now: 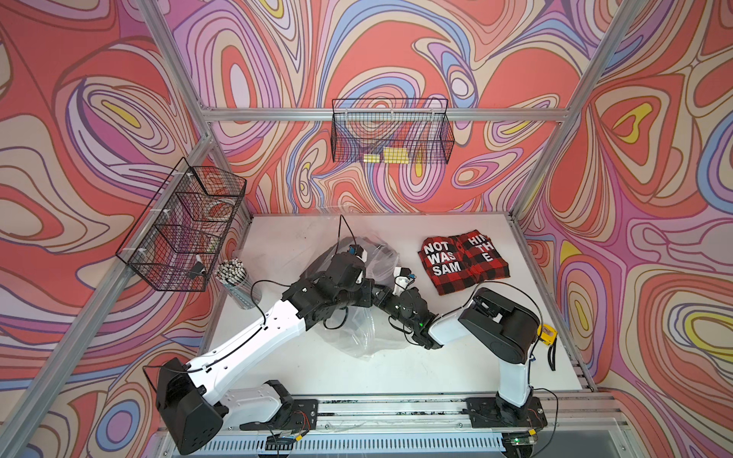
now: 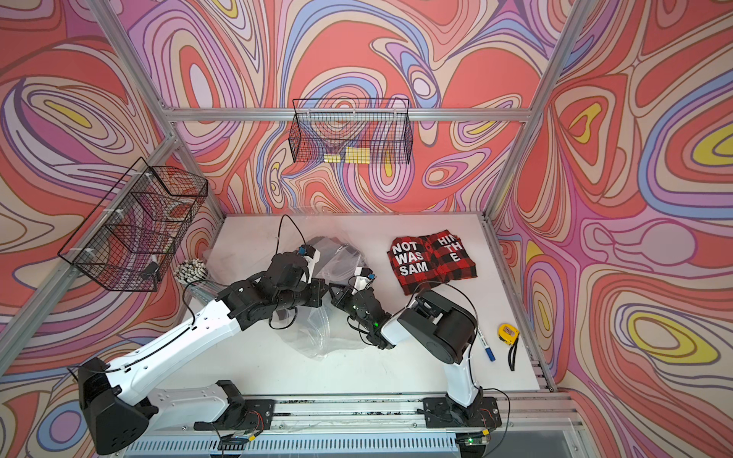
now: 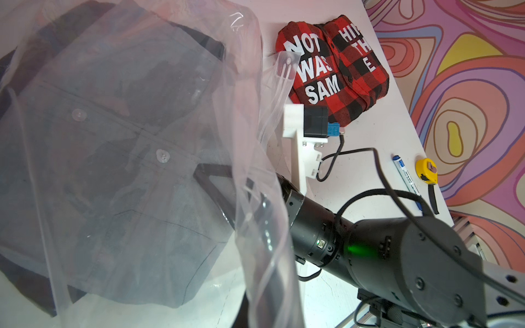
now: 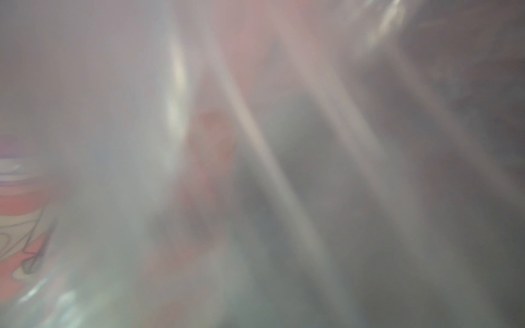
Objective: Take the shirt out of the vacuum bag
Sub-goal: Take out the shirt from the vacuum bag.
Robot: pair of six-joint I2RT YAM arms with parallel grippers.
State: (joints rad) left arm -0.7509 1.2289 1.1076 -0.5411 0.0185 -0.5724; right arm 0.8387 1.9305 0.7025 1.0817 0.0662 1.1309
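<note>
Vacuum bag [image 1: 357, 337] plastic lies crumpled on the white table [image 1: 515, 357]. It is near the folded red-and-black plaid garment [image 1: 462, 261] with white lettering but apart from it, on the garment's side toward the left arm. The grey buttoned shirt [image 3: 113, 170] is inside the vacuum bag. The left wrist view shows it through the clear film, lying flat, farther from the plaid garment than the bag's open edge.

Both arms meet over the bag. The right gripper [image 3: 207, 176] reaches in through the bag's mouth from the plaid garment's side. It shows as a dark shape through the film, over the shirt, and is closed. Whether it pinches the cloth cannot be told. The right wrist view shows only blurred plastic pressed close to the lens.

The left gripper [image 2: 319, 295] is also closed, just beside the right one, with loose film rising around it. What it clamps, if anything, is hidden.

A blue-capped pen [image 2: 486, 344] and a yellow tape measure [image 2: 508, 332] lie on the table beyond the right arm, on the plaid garment's side nearer the arm bases.
</note>
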